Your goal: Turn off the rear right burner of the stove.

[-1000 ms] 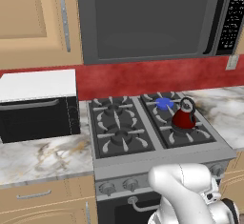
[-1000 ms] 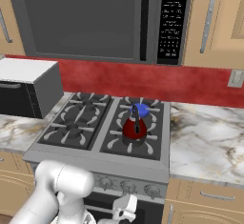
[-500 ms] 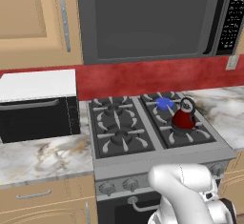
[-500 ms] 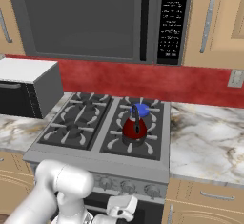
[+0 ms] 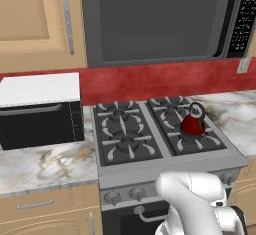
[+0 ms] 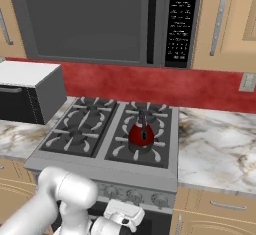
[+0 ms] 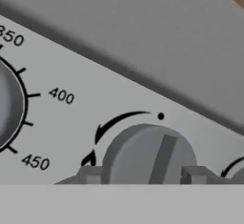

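The stove (image 5: 150, 171) stands in the counter, with its silver knob panel (image 6: 145, 195) facing me. Under the black grate, the rear right burner (image 5: 171, 109) (image 6: 149, 110) is dark and shows no blue flame. A red kettle (image 5: 193, 122) (image 6: 141, 135) stands on the right grate just in front of that burner. My gripper (image 7: 141, 174) is low at the front panel, and the white hand (image 6: 121, 214) shows below the knobs. Its two fingertips (image 7: 90, 174) press on either side of a round grey knob (image 7: 150, 154) whose ridge stands nearly upright.
A black-and-white countertop oven (image 5: 40, 110) stands left of the stove, and a microwave (image 5: 160, 21) hangs above it. Left of the held knob is a temperature dial (image 7: 5, 105) marked 350 to 450. Marble counter (image 6: 215, 144) extends to the right.
The blue flame on the rear right burner, lit in both earlier moments, is gone now. The hand has stayed at the front panel.
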